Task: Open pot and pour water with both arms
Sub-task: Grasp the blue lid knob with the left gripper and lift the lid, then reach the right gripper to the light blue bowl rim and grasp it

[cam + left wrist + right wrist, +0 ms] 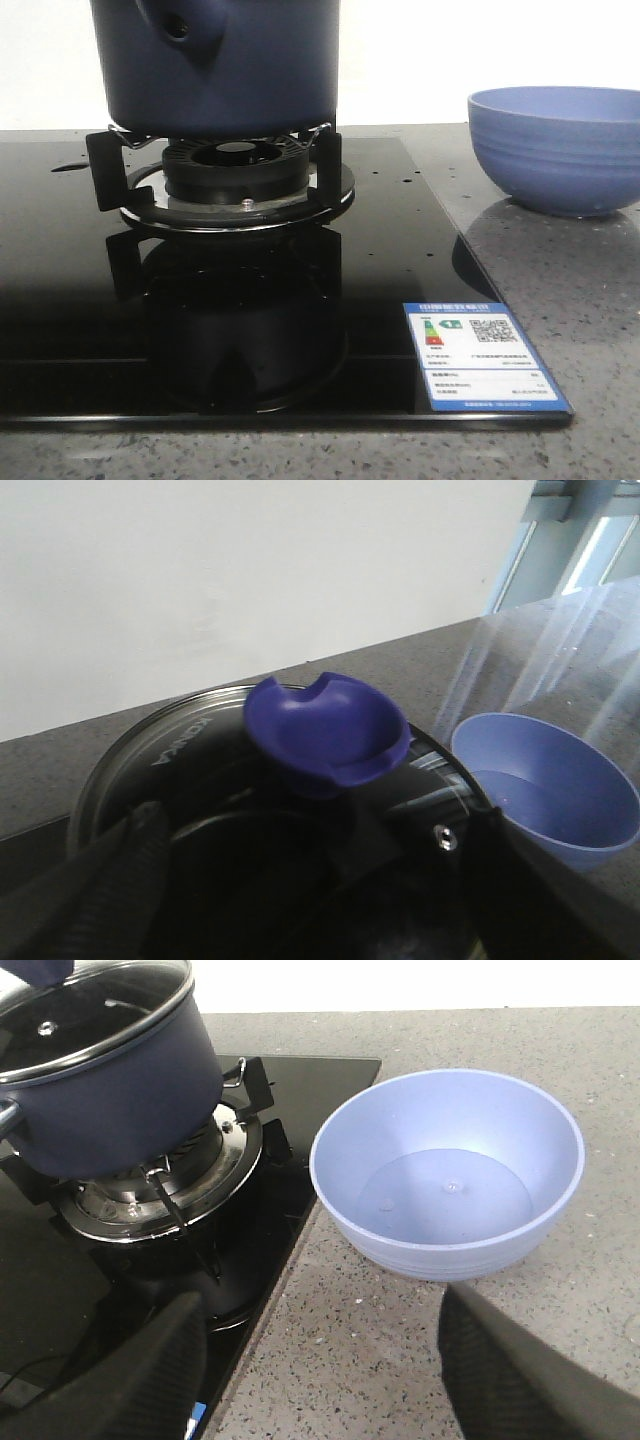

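The dark navy pot (215,60) stands on the gas burner (235,175), its stubby holed handle (178,28) facing the camera. In the right wrist view the pot (110,1090) carries its glass lid (95,1010). In the left wrist view the lid (170,750) and its blue knob (325,730) take up the middle and lower part of the frame. My left gripper (310,900) hangs close over the lid, fingers (130,870) spread wide, with the knob just beyond the tips and not gripped. My right gripper (320,1360) is open and empty over the countertop, in front of the bowl. Neither gripper shows in the front view.
A light-blue ribbed bowl (555,150) sits on the speckled grey counter to the right of the black glass hob (80,300); it also shows in the right wrist view (450,1170) and seems to hold a little clear water. A blue label (485,355) sits at the hob's front right corner.
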You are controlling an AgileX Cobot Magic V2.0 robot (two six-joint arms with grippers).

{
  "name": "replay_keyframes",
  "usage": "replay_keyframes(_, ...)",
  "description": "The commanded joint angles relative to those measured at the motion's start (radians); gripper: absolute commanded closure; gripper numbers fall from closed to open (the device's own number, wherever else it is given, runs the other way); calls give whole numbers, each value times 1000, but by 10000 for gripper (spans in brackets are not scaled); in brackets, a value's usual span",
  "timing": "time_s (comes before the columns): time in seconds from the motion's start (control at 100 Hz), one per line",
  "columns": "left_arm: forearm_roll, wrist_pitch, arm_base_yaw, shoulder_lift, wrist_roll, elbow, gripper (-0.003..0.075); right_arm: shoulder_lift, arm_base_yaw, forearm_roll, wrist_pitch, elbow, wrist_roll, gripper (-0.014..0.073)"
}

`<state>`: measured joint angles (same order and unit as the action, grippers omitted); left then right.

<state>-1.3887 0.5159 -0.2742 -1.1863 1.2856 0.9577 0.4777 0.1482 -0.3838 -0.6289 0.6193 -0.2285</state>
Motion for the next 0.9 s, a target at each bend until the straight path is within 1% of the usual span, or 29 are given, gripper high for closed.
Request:
replay_keyframes(0.0, -45, 56, -8, -35, 3, 82, 152, 13, 1, -19, 70, 38, -13, 144)
replay_keyframes(0.21, -49, 99, -8, -109, 16, 151, 152, 13, 1, -19, 70, 38, -13, 144)
replay_keyframes(0.42, -62, 97, -14, -143, 64, 170, 152, 13, 1, -19, 70, 38, -13, 144)
replay_keyframes(0.66, -154, 75, -26, -188, 259, 172, 152, 13, 1, -19, 72, 38, -13, 144)
replay_keyframes(0.89, -242, 88, -26, -221, 364, 172, 153, 13, 1, -19, 70, 38, -13, 144)
